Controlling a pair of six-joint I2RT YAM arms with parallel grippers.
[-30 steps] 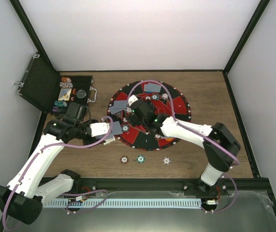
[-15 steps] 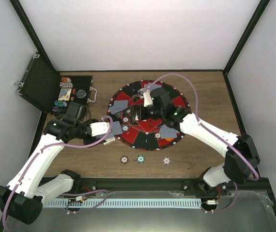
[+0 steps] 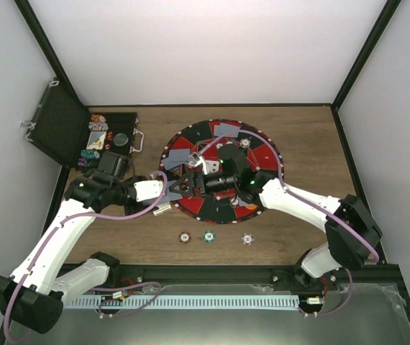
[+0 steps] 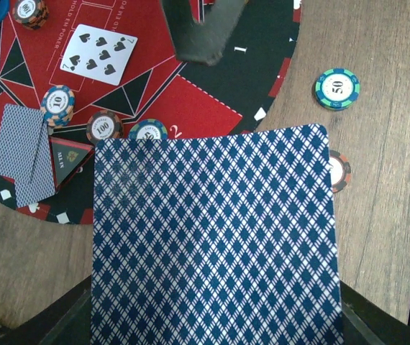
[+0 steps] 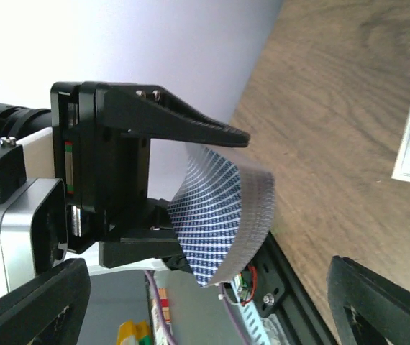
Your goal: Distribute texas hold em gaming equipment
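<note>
Black and lying open, a case (image 3: pixel 111 136) is set at the far left of the wooden table (image 3: pixel 313 144). Just right of it the left gripper (image 3: pixel 167 191) is clamped on a deck of cards — patterned blue back up, long axis running away from the fingers towards the round red-and-black mat (image 3: pixel 262 154). The deck's near end is cut off by the frame in the left wrist view, its face cannot be seen, and from the right wrist it is seen bowed. A blue-edged chip (image 4: pixel 147 129) on the mat is partly hidden behind its far edge, and a brown chip (image 4: pixel 342 172) on the wood is half covered by its right edge. A seven of spades (image 4: pixel 98 49) is laid face up on the mat. Facing the deck from the right, the right gripper (image 3: pixel 193 178) is spread wide — nothing is held. A row of three chips (image 3: pixel 208 236) is laid on the wood near the mat's front edge.
</note>
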